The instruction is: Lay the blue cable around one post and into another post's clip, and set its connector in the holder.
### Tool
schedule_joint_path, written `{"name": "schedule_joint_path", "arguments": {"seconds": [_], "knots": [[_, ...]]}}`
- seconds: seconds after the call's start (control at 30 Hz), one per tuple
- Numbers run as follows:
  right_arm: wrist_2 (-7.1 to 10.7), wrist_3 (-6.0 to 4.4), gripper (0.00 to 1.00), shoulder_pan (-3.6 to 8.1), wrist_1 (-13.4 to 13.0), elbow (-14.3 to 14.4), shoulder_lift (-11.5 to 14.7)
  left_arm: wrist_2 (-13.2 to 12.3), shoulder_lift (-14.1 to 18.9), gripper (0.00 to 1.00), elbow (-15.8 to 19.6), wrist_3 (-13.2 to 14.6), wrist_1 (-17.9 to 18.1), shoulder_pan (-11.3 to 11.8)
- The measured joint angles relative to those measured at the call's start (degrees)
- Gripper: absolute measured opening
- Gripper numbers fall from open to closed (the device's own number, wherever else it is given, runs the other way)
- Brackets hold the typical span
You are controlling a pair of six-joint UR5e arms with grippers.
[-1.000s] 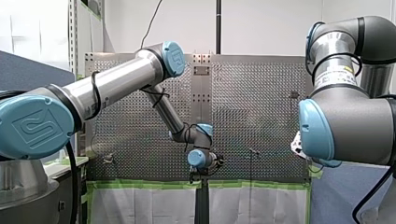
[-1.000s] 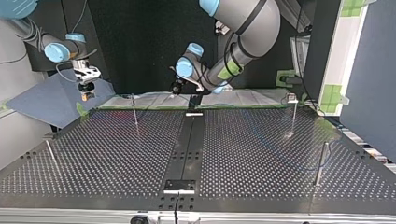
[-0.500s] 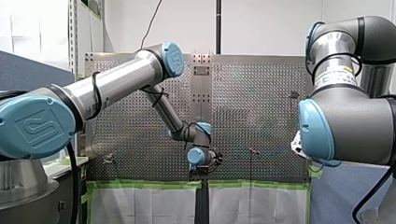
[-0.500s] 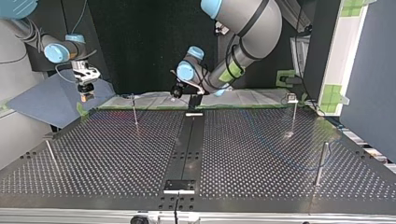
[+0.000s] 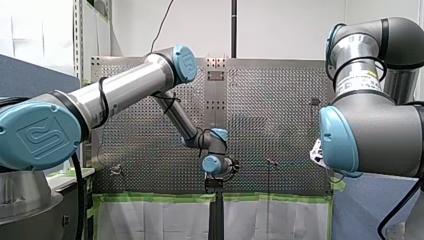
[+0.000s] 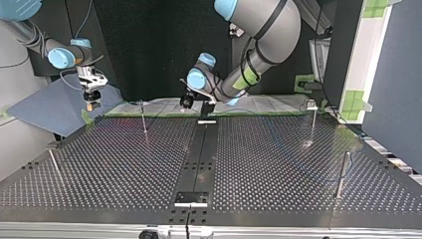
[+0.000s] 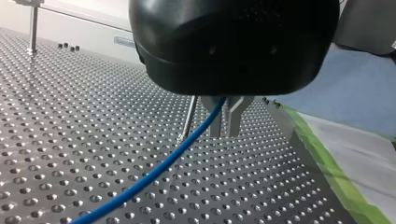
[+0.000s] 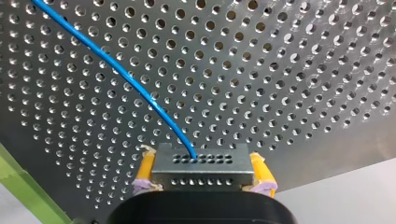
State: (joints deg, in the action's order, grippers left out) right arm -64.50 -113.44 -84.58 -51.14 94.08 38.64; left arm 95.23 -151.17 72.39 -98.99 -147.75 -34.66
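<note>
At the left jaws: clenched on the blue cable, the metal fingers pinching it just under the black body. From there the cable slants down and away, low over the perforated counter. A thin post stands well beyond the fingers on the cable's side, clear of them.

At the right jaws: grasping the connector, a metal block with rows of small holes, with yellow pads on both its ends. The cable leaves its face and arcs off above the counter.

Top view: left arm is low at the counter's far edge, by the middle black strip. Right arm hangs beyond the far left corner, off the counter.
</note>
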Motion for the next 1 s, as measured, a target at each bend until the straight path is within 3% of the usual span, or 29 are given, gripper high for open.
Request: {"name": "schedule_joint_path", "arguments": {"seconds": [0.4,0.63,1.0], "knots": [[-1.63,-0.04,0.0,-0.02,0.5,-0.3,-0.1,0.1,0.0,0.09,-0.5,-0.2,-0.4,0.5],[-2.34,-0.01,0.0,0.07,0.4,-0.3,-0.2,0.7,0.0,0.0,-0.5,0.3,-0.9,0.8],[-2.97,0.08,0.0,0.18,0.3,-0.8,-0.3,1.1,0.0,0.0,-0.5,1.0,-0.8,0.8]]}}
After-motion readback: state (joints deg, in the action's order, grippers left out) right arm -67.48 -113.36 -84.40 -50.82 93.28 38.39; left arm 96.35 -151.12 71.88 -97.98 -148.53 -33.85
